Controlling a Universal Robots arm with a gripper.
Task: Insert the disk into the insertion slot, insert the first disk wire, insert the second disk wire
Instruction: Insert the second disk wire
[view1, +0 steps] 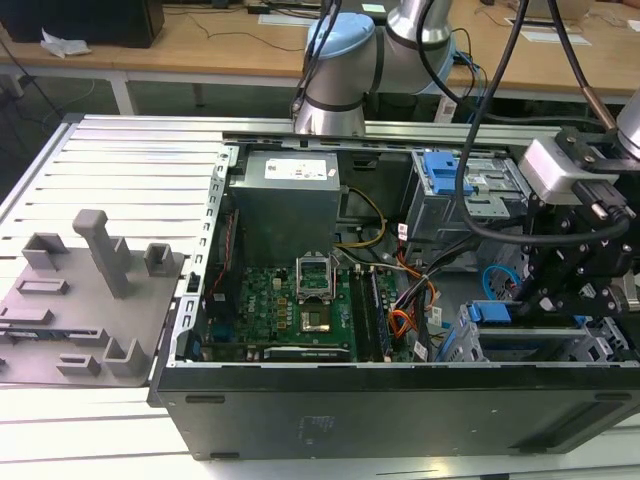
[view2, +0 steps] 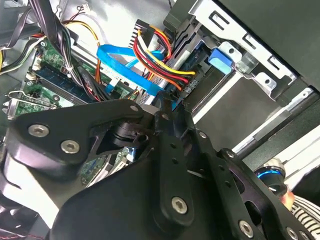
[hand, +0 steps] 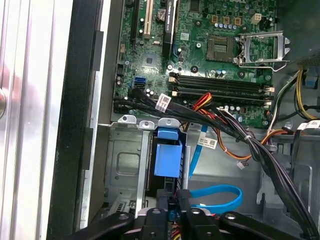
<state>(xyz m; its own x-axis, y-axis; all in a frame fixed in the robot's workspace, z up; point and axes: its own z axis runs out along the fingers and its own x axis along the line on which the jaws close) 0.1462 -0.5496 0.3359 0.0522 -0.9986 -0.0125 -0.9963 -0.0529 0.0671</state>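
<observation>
**Gripper low over the drive cage, disk seated in the slot**

Open PC case (view1: 350, 410) lies on the bench (view1: 130, 160), toward the bench edge at the exterior view's right. A grey fixture plate (view1: 80, 300) sits near the bench edge at the exterior view's left.

Inside the case, the motherboard (view1: 290, 300) covers the middle of the floor. The power supply (view1: 285, 200) sits at the case's far edge.

The slot (hand: 122, 170), a silver sheet-metal cage, is in the case's near corner at the exterior view's right. The disk (hand: 167, 157) is in the slot. Its blue carrier shows in the first wrist view, framed by the cage walls, with the blue tab toward the motherboard.

The gripper (view1: 560, 290) hangs right over that cage corner and reaches down to the disk's end. It is most likely clamped on something, but I cannot tell what, because the tip is buried among plugs and cables.

The blue cable (hand: 220, 192) curves in a loop on the case floor just beside the gripper. In the second wrist view it runs as a flat band across to the disk's end.

The red wire (view2: 162, 67) runs in a bundle with yellow and orange wires. That bundle ends at a black plug (view2: 187, 85) right at the cage, just beside the gripper tip. Whether the plug is seated cannot be told.

A thick black cable bundle (hand: 235, 130) crosses the case between the motherboard and the cage.
</observation>
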